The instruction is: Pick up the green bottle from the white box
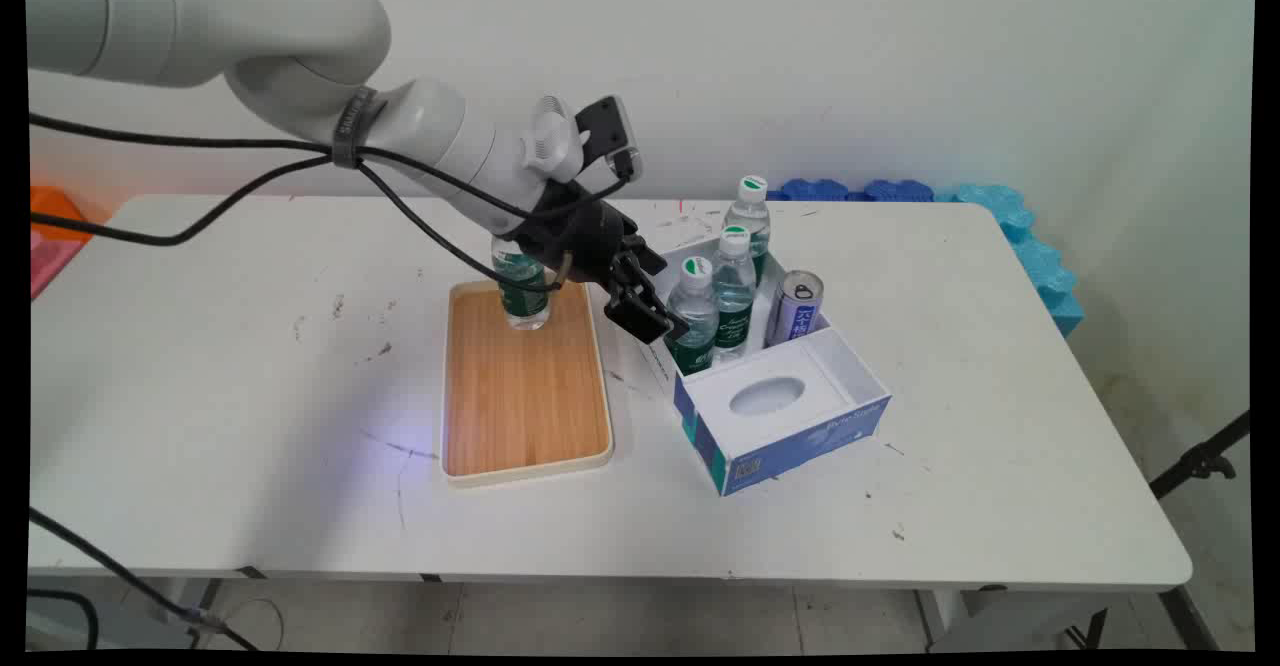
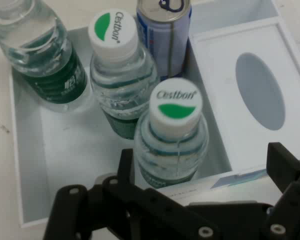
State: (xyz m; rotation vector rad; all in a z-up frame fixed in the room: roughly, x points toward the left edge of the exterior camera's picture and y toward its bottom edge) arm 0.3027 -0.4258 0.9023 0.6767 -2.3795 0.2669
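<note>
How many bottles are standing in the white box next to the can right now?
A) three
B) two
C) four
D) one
A: three capped bottles stand in the box beside the can; a fourth bottle stands apart on the tray.

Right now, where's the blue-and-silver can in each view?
Main view: the can stands right of centre in the white box, just right of the three bottles.
Hand view: top centre, cut by the top edge, behind the two capped bottles.
Shared landmark: the oval-holed insert beside it.
</note>
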